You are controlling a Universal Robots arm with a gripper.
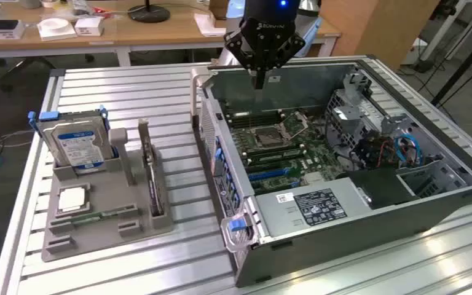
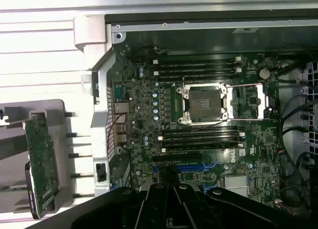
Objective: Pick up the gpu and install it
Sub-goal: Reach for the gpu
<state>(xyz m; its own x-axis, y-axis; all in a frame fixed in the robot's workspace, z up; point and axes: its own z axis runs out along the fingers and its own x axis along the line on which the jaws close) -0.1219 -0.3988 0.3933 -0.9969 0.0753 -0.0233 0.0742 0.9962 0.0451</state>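
The gpu (image 1: 152, 178) is a thin dark card standing on its edge in a slot of the grey holder (image 1: 96, 230), at the exterior view's left of the computer case. In the wrist view the gpu (image 2: 42, 162) shows a green board face and a silver bracket at one end. My gripper (image 1: 259, 81) hangs over the motherboard in the open case (image 1: 334, 236), well apart from the card. Its fingers are shut with nothing between them. In the wrist view my gripper (image 2: 170, 196) sits above the motherboard (image 2: 139, 114), close to a blue expansion slot (image 2: 191, 167).
The holder also carries a silver hard drive with a blue label (image 1: 74, 144), a processor chip (image 1: 72, 198) and a narrow green memory stick (image 1: 96, 217). Inside the case are the empty processor socket (image 1: 267, 136), cables (image 1: 383, 150) and a drive cage (image 1: 359, 107). A wooden desk (image 1: 137, 27) stands behind.
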